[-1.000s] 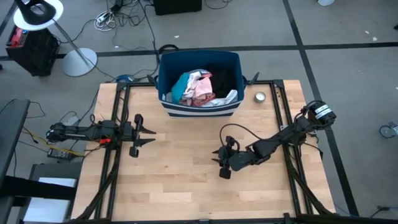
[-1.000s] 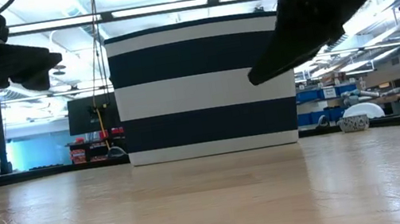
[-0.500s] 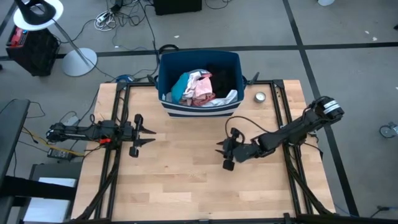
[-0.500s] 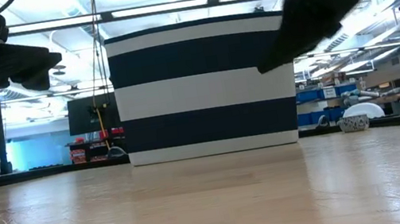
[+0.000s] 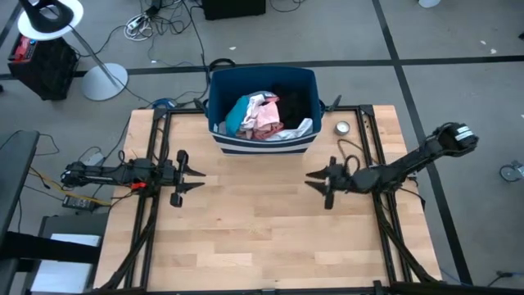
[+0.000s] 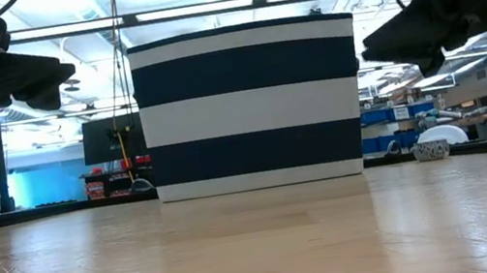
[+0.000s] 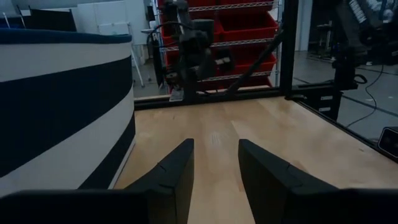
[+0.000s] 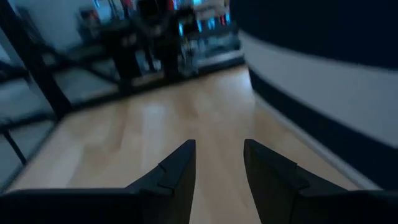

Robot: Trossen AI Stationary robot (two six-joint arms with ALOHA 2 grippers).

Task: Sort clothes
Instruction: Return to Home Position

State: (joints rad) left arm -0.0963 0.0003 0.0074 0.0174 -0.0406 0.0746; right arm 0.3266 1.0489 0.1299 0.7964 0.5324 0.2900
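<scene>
The clothes (image 5: 264, 115), a heap of teal, white, pink, salmon and black garments, lie inside the dark blue bin with white stripes (image 5: 260, 138) at the table's far edge. My left gripper (image 5: 197, 178) is open and empty above the table's left side. My right gripper (image 5: 314, 187) is open and empty right of the table's middle, pointing toward the table's left edge, near the bin's front right corner. In the low view the bin (image 6: 250, 106) hides the clothes.
A small round metal tin (image 5: 342, 128) stands on the table right of the bin. Black frame rails (image 5: 152, 156) run along the table's left and right sides. Bare wood (image 5: 254, 229) spreads between the arms and toward the near edge.
My right gripper has drawn back toward the table's right edge and a little toward the far edge, staying open and empty. My left arm has kept still.
</scene>
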